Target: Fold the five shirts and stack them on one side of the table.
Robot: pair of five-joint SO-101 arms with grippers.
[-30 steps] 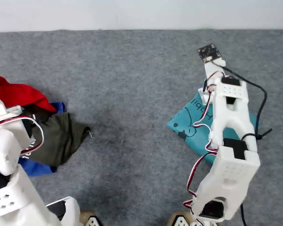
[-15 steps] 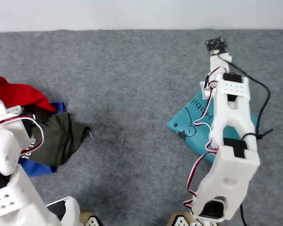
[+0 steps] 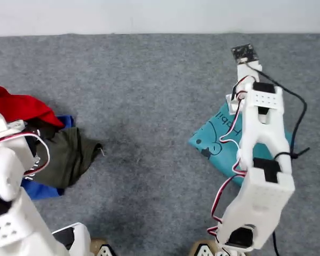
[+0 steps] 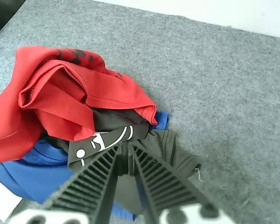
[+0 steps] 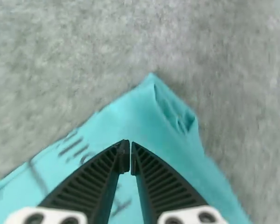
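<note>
— Well, how does your right gripper stand?
— My right gripper [image 5: 130,145] is closed. The two jaws meet at the tips and nothing is between them. The teal shirt [image 5: 149,121] lies directly under it, folded, with dark print on it. One corner of the shirt points away beyond my fingertips, and there the layers of cloth open a little. I cannot tell if the tips touch the cloth or hang just above it.
— And from above?
— In the high view my right arm [image 3: 261,160] stretches over this shirt and covers a big part of it. The shirt lies flat on the grey table [image 3: 149,80].
— What about the left one?
— My left gripper [image 4: 129,148] is closed too. The jaws leave only a thin slit and hold nothing. It hangs over a heap of unfolded shirts. Just under the tips is the black shirt [image 4: 114,120] with white print. The olive shirt [image 4: 170,149] touches it and spreads to one side of the gripper. Beyond the tips the red shirt [image 4: 60,93] lies crumpled on top of the heap. The blue shirt [image 4: 23,170] is at the bottom and shows out from under the others.
— Are the heap and the teal shirt near each other?
— No, they are well apart, with grey table between them.
</note>
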